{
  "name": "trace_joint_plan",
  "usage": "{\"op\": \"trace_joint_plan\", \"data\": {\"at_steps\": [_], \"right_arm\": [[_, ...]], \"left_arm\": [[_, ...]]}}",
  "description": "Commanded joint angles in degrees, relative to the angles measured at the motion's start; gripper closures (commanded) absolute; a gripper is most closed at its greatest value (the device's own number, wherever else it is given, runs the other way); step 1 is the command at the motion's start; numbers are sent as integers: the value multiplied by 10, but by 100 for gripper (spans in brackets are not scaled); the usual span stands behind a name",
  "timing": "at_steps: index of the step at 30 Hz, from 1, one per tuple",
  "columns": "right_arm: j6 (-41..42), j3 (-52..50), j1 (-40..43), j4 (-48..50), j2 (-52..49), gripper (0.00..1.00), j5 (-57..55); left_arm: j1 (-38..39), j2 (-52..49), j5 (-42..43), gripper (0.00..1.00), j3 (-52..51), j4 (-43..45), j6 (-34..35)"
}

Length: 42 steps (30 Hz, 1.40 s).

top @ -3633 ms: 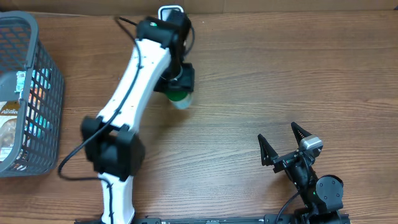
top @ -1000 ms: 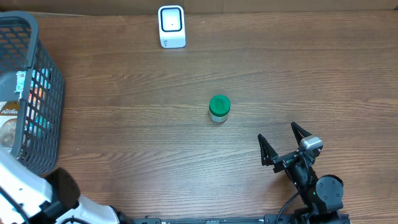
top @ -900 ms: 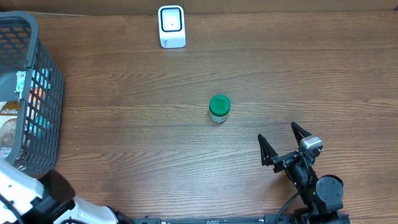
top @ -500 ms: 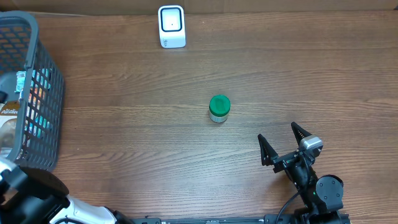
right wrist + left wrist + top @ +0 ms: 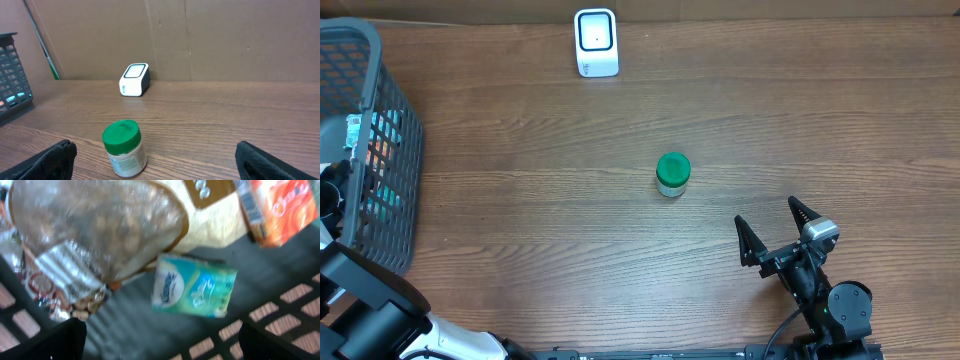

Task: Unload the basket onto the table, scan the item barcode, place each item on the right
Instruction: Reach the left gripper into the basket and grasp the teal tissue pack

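Now left gripper (image 5: 160, 342) wide, empty, over basket (image 5: 395, 130) at worktop's left edge. Tissue pack (image 5: 195, 286) on basket floor: likely light, squashy, slick film. Pinch across narrow sides. Right gripper (image 5: 778, 232) wide, idle.

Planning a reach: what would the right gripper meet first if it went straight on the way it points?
Probably the cardboard wall at the back, passing above the green-lidded plastic jar, left of centre between the right gripper's open fingers; the white scanner stands behind the jar.

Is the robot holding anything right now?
No, nothing. The left gripper hangs open above the basket, the right gripper sits open and empty, and the jar stands alone.
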<state>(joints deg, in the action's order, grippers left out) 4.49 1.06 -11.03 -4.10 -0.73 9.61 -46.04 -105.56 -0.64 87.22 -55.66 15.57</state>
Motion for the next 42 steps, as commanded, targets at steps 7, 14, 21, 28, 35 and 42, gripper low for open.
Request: {"op": "trace_joint_plan", "data": {"at_steps": [7, 14, 21, 28, 35, 42], "right_arm": [[3, -6, -4, 2, 6, 0, -6], [3, -6, -4, 2, 6, 0, -6], [3, -6, -4, 2, 6, 0, -6], [3, -6, -4, 2, 6, 0, -6], [3, -6, -4, 2, 6, 0, -6], [3, -6, -4, 2, 6, 0, -6]], "left_arm": [[10, -37, 31, 0, -19, 56, -51], [20, -77, 37, 0, -19, 74, -66], [29, -109, 51, 1, -19, 92, -71], [31, -123, 46, 17, -19, 88, -70], [29, -121, 45, 50, -18, 77, -64], [29, -118, 45, 55, 72, -8, -49]]}}
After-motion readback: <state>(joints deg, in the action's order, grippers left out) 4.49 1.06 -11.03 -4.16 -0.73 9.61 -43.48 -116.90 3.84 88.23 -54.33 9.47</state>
